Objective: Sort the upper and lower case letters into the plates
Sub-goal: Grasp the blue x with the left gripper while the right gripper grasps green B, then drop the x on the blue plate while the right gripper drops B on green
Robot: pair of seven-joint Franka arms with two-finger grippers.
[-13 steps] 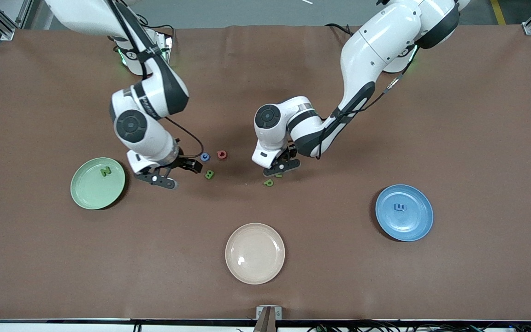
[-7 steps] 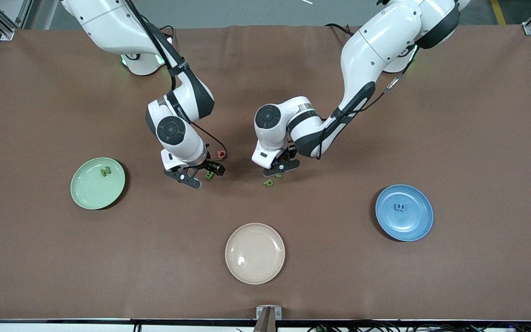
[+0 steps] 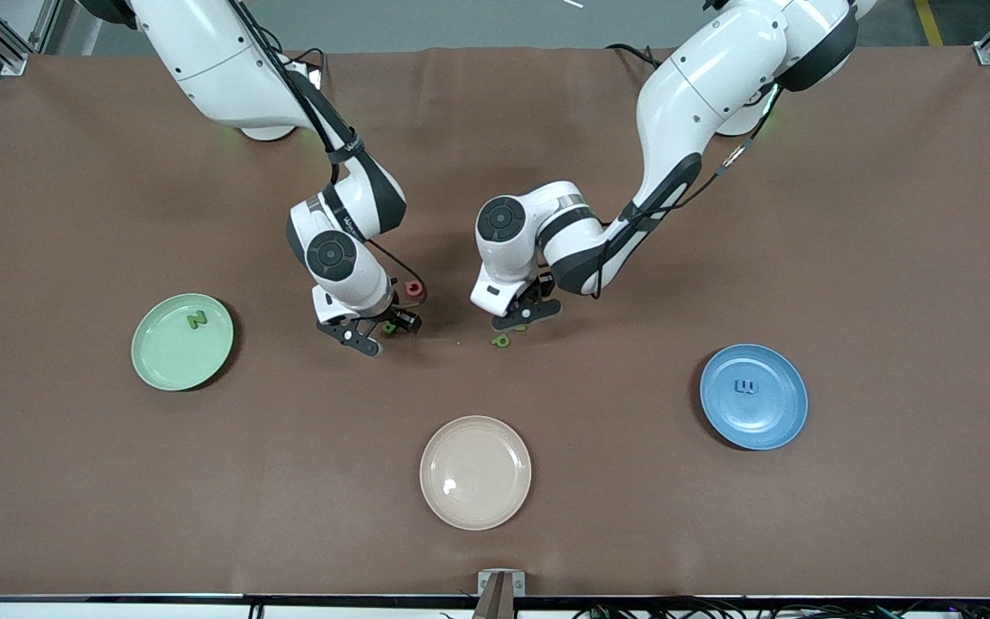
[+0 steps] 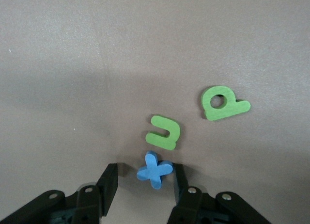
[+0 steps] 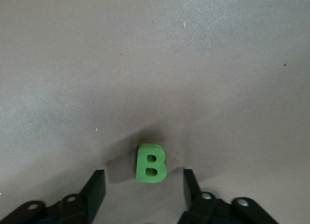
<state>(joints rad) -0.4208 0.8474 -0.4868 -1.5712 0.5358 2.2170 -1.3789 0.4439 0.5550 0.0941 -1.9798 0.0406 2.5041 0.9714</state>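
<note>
My right gripper [image 3: 385, 334] is open and low over the table, with a green letter B [image 5: 151, 163] between its fingers [image 5: 97, 186]; the B also shows in the front view [image 3: 389, 326]. My left gripper [image 3: 522, 316] is open, with a blue letter x [image 4: 154, 169] between its fingers [image 4: 109, 179], close to one of them. A green u [image 4: 163, 132] and a green p [image 4: 224, 103] lie just past it; the p also shows in the front view [image 3: 501, 341]. A pink-red letter [image 3: 413, 290] lies beside the right arm's wrist. The pale green plate [image 3: 170, 361] holds a green N [image 3: 196, 320]. The blue plate [image 3: 770, 421] holds a blue letter [image 3: 745, 387].
A cream-beige plate [image 3: 475, 472] lies nearer the front camera, at the middle of the table. Both arms reach down close together over the letters at the table's middle. The table is covered in a brown cloth [image 3: 890, 258].
My right gripper has moved from beside the pale green plate toward the table's middle and now straddles the green B. A blue letter near it is now hidden. My left gripper has hardly moved.
</note>
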